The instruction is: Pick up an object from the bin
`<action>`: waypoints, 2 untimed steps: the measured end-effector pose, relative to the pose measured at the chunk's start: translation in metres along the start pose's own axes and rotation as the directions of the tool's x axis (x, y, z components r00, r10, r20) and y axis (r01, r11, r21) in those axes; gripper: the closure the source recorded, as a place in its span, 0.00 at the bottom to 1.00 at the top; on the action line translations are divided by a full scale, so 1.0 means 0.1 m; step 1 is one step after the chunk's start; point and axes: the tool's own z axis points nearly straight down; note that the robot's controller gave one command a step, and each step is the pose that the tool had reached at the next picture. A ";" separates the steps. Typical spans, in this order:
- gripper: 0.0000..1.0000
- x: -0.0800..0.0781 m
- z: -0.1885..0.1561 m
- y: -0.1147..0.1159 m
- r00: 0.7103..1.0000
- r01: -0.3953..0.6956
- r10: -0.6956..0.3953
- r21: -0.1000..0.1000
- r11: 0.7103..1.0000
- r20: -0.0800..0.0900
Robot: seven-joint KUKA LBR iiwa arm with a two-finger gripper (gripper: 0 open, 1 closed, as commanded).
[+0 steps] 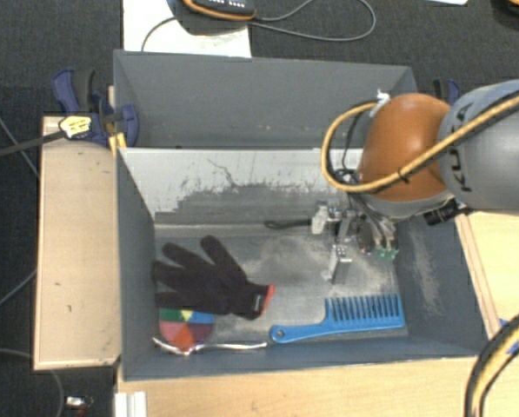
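My gripper [338, 263] hangs over the right half of the bin floor, a little above it and nothing shows in it. Just in front of it lies a blue comb [350, 314], teeth pointing toward the back wall and handle reaching left. A thin dark stick-like thing [285, 224] lies on the floor to the gripper's left, near the back wall. At the left lies a black knitted glove [209, 279] with a small red tag at its cuff.
A round disc with coloured segments [185, 327] sits in the front left corner, partly under the glove. A thin silver wire-like piece [217, 346] runs along the front wall beside it. The arm with its orange cover comes in over the right rim.
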 end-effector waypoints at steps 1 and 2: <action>0.00 -0.02 -0.04 0.00 1.000 0.000 0.000 0.000 1.000 0.007; 0.00 0.02 -0.36 -0.08 0.992 0.128 -0.128 0.000 0.992 0.005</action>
